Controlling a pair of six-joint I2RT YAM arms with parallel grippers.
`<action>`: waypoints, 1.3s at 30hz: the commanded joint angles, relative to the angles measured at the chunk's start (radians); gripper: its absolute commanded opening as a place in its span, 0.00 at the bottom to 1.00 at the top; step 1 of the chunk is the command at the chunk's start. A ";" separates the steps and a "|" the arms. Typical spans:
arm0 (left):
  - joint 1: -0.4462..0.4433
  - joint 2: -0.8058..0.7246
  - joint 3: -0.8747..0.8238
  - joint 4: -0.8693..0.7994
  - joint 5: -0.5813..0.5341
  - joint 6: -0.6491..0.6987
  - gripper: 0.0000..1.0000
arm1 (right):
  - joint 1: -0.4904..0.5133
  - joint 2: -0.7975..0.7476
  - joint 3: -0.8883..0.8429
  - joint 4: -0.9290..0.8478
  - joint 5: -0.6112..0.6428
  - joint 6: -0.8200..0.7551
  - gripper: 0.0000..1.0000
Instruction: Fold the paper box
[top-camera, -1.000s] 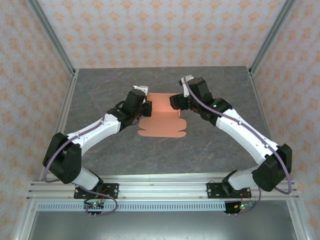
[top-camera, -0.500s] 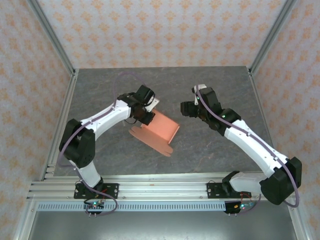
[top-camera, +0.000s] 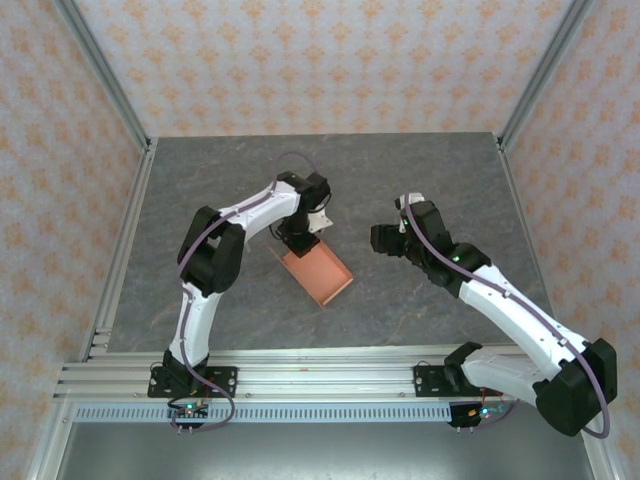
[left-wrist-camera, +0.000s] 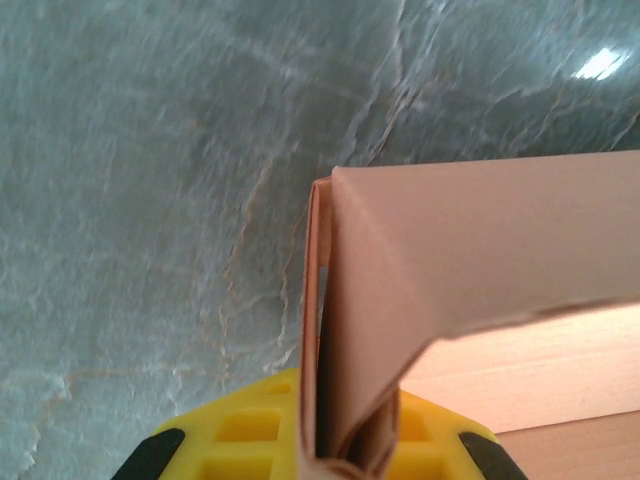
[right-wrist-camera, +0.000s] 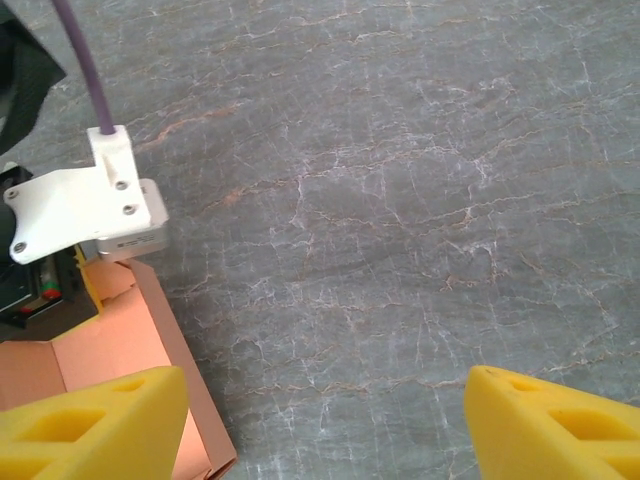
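**Two arms at the paper box: one grips, one stands open**

The grey stone-patterned table (top-camera: 440, 170) carries the paper box (top-camera: 322, 276), which lies near its middle, turned at an angle to the table's edges. The left arm (top-camera: 250, 212) rises on the left of the box, bends at the elbow, and runs past the box's far corner, its wrist turned down onto that corner. The right arm (top-camera: 500, 300) stretches in a long diagonal on the right of the box, its wrist level with the box's far end and pointing toward it. The box is a shallow salmon-orange tray with raised walls, open side up and its card floor showing. The left gripper (top-camera: 301, 243) is closed narrowly on a folded wall of the box; in the left wrist view the card stands pinched upright between the yellow fingers (left-wrist-camera: 240, 435). The right gripper (right-wrist-camera: 325, 420) hangs just right of the box, jaws wide apart and holding nothing, both yellow fingers well above the table and clear of the box.
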 joint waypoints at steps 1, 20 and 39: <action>-0.039 0.056 0.106 -0.096 -0.045 0.054 0.07 | -0.002 -0.036 -0.025 0.032 0.043 0.002 0.73; -0.072 0.174 0.368 -0.203 -0.004 0.101 0.51 | -0.002 -0.071 -0.107 0.048 0.026 0.025 0.73; -0.043 0.241 0.475 -0.236 0.059 0.135 0.34 | -0.002 -0.015 -0.131 0.099 -0.016 0.028 0.73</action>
